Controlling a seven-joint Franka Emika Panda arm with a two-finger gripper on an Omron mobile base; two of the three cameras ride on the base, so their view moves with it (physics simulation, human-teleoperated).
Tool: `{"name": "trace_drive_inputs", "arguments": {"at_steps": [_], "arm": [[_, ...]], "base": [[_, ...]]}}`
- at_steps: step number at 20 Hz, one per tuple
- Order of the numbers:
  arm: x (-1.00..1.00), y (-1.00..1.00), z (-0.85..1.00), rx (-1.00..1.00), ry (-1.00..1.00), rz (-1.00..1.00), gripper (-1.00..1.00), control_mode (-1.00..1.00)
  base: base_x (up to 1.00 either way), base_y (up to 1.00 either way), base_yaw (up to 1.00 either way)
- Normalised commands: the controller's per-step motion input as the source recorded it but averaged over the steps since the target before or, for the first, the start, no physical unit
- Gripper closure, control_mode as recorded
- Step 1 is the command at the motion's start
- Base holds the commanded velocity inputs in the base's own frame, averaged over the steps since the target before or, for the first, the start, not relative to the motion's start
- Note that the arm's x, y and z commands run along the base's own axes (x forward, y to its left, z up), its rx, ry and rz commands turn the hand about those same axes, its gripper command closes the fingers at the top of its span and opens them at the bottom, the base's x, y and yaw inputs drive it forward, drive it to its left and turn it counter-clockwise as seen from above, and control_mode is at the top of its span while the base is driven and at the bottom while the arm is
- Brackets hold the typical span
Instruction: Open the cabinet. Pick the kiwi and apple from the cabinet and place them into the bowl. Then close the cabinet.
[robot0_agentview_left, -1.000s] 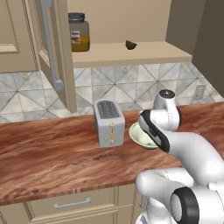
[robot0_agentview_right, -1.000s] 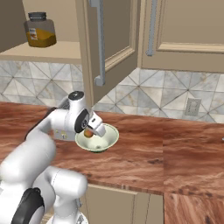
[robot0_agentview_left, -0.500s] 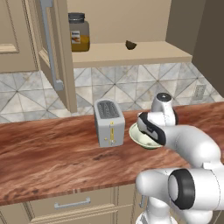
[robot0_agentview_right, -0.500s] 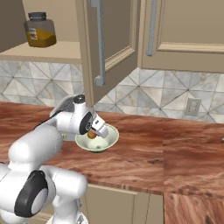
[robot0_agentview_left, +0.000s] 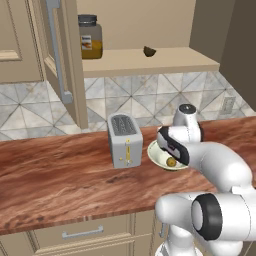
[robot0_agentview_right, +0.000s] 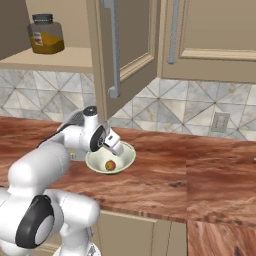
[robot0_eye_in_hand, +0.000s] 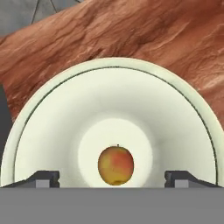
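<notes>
The cabinet stands open, its left door (robot0_agentview_left: 59, 60) and right door (robot0_agentview_right: 127, 47) both swung out. On the cabinet shelf lies the kiwi (robot0_agentview_left: 149, 51), a small dark lump. The pale bowl (robot0_agentview_left: 156, 155) (robot0_agentview_right: 127, 155) (robot0_eye_in_hand: 52, 87) sits on the counter right of the toaster. Inside it, at the bottom, rests the yellow-orange apple (robot0_agentview_left: 171, 161) (robot0_agentview_right: 110, 165) (robot0_eye_in_hand: 116, 165). My gripper (robot0_agentview_left: 170, 152) (robot0_agentview_right: 115, 148) (robot0_eye_in_hand: 113, 179) hangs just over the bowl, open. In the hand view the fingertips (robot0_eye_in_hand: 46, 178) stand wide on either side of the apple without touching it.
A silver toaster (robot0_agentview_left: 125, 141) stands close to the bowl's left. A dark-lidded jar (robot0_agentview_left: 90, 42) (robot0_agentview_right: 46, 35) with orange contents is on the shelf's left part. The open doors jut out over the wooden counter (robot0_agentview_left: 55, 175). A wall outlet (robot0_agentview_right: 219, 122) is further right.
The gripper has opened over the bowl and let go of the apple, which now lies on the bowl's bottom. The arm has barely moved.
</notes>
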Motion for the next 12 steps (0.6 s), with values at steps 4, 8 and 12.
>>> {"name": "trace_drive_inputs", "arguments": {"at_steps": [4,8,12], "arm": [[-0.02,0.0,0.76,0.0,-0.02,0.0,-1.0,-1.0],[-0.2,0.0,0.98,-0.06,-0.08,0.0,-1.0,-1.0],[-0.36,0.02,0.96,-0.12,-0.13,0.01,-1.0,-1.0]], "base": [[0.0,0.0,0.0],[0.0,0.0,0.0],[0.0,0.0,0.0]]}}
